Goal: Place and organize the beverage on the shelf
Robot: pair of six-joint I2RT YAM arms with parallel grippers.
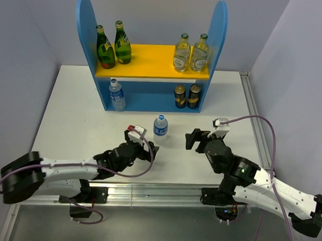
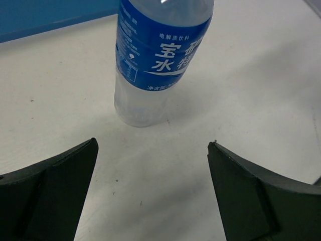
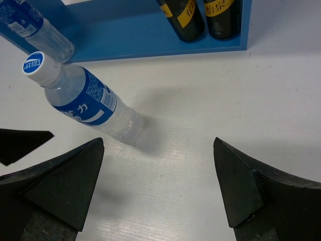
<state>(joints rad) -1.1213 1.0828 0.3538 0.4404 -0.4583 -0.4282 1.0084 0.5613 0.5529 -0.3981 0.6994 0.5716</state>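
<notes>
Left tool [image 2: 153, 145] spread wide, nothing between its pads. The clear plastic water bottle with blue label [image 2: 150, 65] stands upright mid-table, just ahead of it. Right tool [image 3: 158, 143] spread too, empty. I'd centre the left on the label, close gently and keep the bottle vertical. Then I'd carry it to the blue two-level shelf [image 1: 218, 32] at the far edge, beside the matching water bottle [image 1: 116, 95] below.
</notes>
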